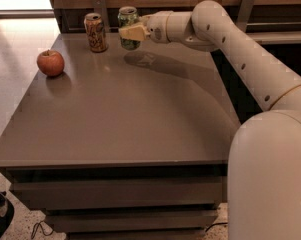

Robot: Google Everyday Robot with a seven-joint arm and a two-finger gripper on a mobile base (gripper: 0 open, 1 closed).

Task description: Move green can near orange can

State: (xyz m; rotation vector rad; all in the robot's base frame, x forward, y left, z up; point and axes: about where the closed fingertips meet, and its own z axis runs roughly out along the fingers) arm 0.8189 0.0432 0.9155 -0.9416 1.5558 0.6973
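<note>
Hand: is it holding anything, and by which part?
The hand grips the green can around the middle of its body, over the far end of the table, just right of the orange can.

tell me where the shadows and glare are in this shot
Camera view: the gripper, holding the green can at the far side of the table, casts a soft shadow beneath; the apple shadows toward the camera; the top left corner is washed out white.

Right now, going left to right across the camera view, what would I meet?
Red apple → orange can → green can, clasped in the gripper above the table's far edge → robot arm on the right.
</note>
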